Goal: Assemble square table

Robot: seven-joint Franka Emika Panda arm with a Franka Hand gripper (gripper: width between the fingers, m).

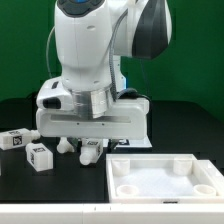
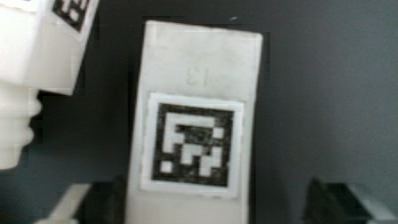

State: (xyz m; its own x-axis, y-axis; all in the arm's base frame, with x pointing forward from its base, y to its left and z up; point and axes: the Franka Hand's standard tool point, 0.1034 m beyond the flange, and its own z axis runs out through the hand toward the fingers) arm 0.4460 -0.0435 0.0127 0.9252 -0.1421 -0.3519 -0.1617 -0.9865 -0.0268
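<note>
The white square panel (image 1: 165,181) with its raised rim lies at the exterior view's lower right. Two tagged white legs (image 1: 12,140) (image 1: 40,155) lie at the left, and two more (image 1: 67,147) (image 1: 91,152) lie under the lowered arm. My gripper (image 1: 88,138) is down at the table over these. In the wrist view a white leg (image 2: 196,110) with a black-and-white tag lies lengthwise between my fingers (image 2: 349,202). The gripper (image 2: 214,206) is open, with a gap only on the right side of the leg.
Another tagged leg (image 2: 43,40) and a rounded white part (image 2: 15,120) lie close beside the leg between my fingers. The table is black, with a green wall behind. The panel sits close to the legs on the exterior view's right.
</note>
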